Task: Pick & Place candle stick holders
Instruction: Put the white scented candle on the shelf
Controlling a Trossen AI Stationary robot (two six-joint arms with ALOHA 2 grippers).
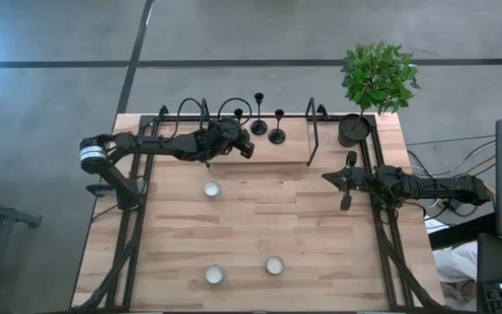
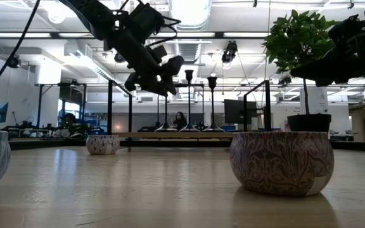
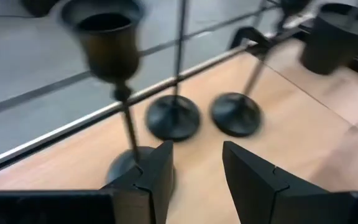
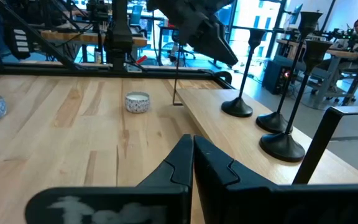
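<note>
Black candle stick holders (image 1: 259,127) ahead of open left end effector (image 3: 194,165); right end effector (image 4: 192,163) closed

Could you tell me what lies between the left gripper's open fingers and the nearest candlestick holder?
Nothing: the left wrist view shows only bare wood between the left gripper and the nearest candlestick holder.

three candle stick holders (image 1: 259,126) at table's (image 1: 321,235) far edge, plant pot (image 1: 353,131) right

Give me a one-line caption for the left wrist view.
Open left pincer closing in on the nearest of three black candle stick holders at the table's edge.
</note>
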